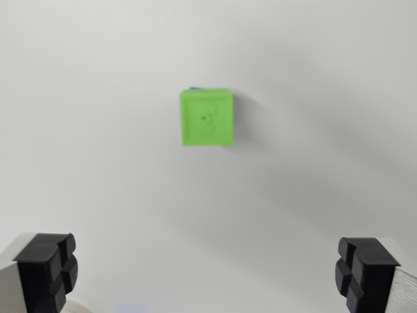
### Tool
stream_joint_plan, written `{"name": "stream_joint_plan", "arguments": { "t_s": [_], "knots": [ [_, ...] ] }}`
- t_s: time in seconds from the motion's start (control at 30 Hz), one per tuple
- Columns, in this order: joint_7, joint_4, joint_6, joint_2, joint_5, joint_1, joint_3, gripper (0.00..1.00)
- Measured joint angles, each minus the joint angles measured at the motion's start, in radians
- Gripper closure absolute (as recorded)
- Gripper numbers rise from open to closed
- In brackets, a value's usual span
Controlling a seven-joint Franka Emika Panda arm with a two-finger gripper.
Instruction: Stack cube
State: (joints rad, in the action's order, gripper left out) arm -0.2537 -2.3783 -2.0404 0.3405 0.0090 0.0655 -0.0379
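Green cube (207,117) sits slightly above and left of centre in the wrist view, on the white table (98,163); a thin sliver of blue (195,87) shows along its upper edge, too small and blurred to say what it belongs to or whether it lies under or behind the cube; top face carries a faint dark mark near its middle, not legible; edges soft, picture out of focus at that depth. Cube reads bright lime green, roughly square from above, right side face slightly visible, a soft shadow falling to its right. Gripper (208,274) cut off by the bottom frame edge; only the two black finger pads (49,270) show, one in each lower corner, mounted on pale grey bodies; fingers spread wide, nothing between them, well apart from the cube. Surface plain matte white, uniform, with broad faint shadows on the right side; no room detail visible beyond the table.
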Motion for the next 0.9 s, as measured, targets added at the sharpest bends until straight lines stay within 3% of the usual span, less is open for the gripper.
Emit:
{"name": "stream_joint_plan", "arguments": {
  "t_s": [0.33, 0.9],
  "knots": [
    [0.000, 0.027, 0.037, 0.009, 0.000, 0.000, 0.000, 0.00],
    [0.000, 0.029, 0.040, 0.008, 0.000, 0.000, 0.000, 0.00]
  ]
}}
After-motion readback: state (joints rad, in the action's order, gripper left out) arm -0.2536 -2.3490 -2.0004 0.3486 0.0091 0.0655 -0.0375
